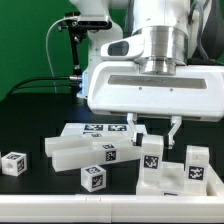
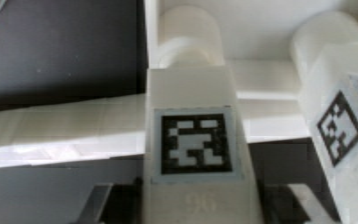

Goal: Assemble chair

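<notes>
My gripper (image 1: 156,135) hangs low over the black table, right of the middle in the exterior view. A white chair bar (image 1: 151,155) with a square tag stands between its two fingers. In the wrist view that bar (image 2: 194,100) runs straight away from the gripper (image 2: 201,205), tag facing the camera, and one dark finger (image 2: 108,200) lies along each of its long sides. The jaws look shut on the bar. Whether the bar is off the parts below it I cannot tell. A second tagged white part (image 2: 336,110) lies right beside it.
Loose white chair parts lie about: a small cube (image 1: 13,163) at the exterior view's left, long bars (image 1: 72,150), a tagged cube (image 1: 93,178) in front, and a block (image 1: 197,162) at the right. The marker board (image 1: 90,128) lies behind them.
</notes>
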Available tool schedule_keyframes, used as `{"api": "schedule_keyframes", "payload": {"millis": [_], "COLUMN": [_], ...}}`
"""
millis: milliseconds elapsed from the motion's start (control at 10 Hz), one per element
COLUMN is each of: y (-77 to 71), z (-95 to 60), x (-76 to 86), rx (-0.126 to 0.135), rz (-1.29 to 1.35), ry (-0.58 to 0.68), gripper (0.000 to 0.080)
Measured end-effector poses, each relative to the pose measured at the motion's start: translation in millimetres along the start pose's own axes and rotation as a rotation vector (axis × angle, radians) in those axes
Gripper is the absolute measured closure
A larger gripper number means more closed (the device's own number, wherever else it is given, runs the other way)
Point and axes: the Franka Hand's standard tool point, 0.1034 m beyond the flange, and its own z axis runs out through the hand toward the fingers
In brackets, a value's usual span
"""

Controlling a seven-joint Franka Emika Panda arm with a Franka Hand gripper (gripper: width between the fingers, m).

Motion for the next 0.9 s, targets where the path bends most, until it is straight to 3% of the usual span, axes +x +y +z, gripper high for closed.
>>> {"api": "schedule_keyframes", "payload": {"millis": [200,500,600,800,900], "y": [1.1,1.2,3.0,11.8,12.4], "z": [1.5,1.6,2.5,-3.3,-2.9], "x": [-1.8,-1.9,-3.2,10.6,7.0], "rx": [-0.002,-0.003,-0.005,0.002,0.004], "rz": [-0.001,-0.001,-0.002,0.028,0.042], "ry": [-0.003,-0.003,-0.033,-0.114,-0.216], "gripper": [0.0515,0.0192,0.0192,0.0156,0.0151]}}
